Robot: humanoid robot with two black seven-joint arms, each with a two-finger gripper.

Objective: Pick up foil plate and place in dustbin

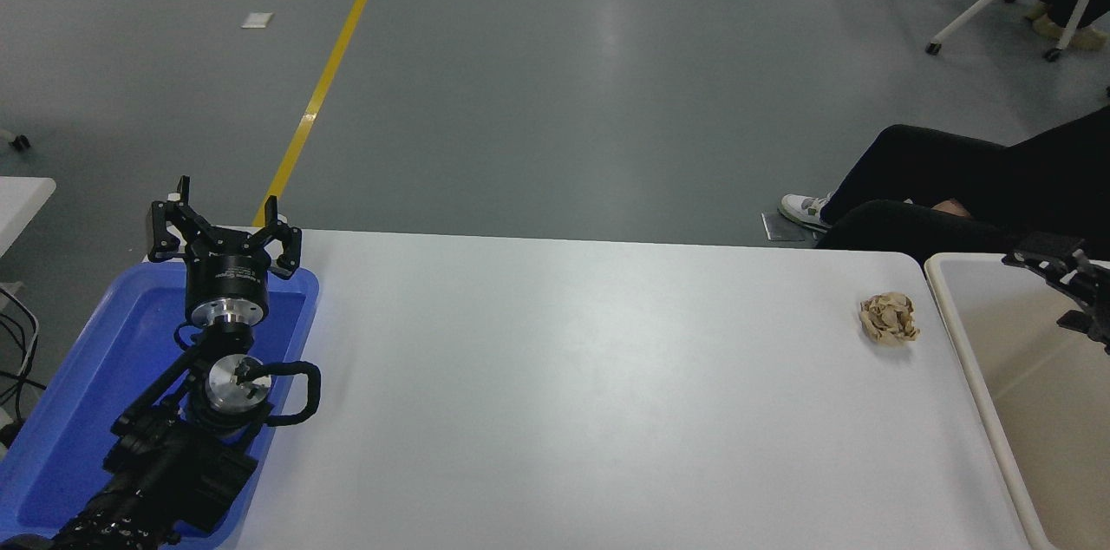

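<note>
Head view
Left gripper (224,225): lower left of the frame, fingers spread wide apart, holding nothing; tips point toward the far table edge, above the far end of the blue tray (78,411).
Left arm: comes up from the bottom left corner, lies over the blue tray, wrist straight, cable loop at its right side.
Right gripper (1071,285): at the right edge of the frame, only partly inside it. One black finger (1045,248) reaches toward upper left, a second dark part shows lower down; a gap lies between them, nothing is in it. Rest of the gripper cut off by the frame edge.
Right arm: out of frame apart from the gripper, which sits above the far part of the dustbin (971,359).
Dustbin: cream, lower right corner of the frame, hard against the table's right end; the interior that shows is bare beige wall and floor.
Foil plate: not to be seen anywhere; the part of the bin beyond the frame edge is hidden.
Paper ball (889,319): tan, crumpled, on the white table (564,394) near its right end, just left of the dustbin rim, not touching it.
Person: dark trouser legs and a white shoe at right of the frame, beyond the table's far edge.
Floor: grey, a yellow line running from top centre down to the table's far left corner.
</note>
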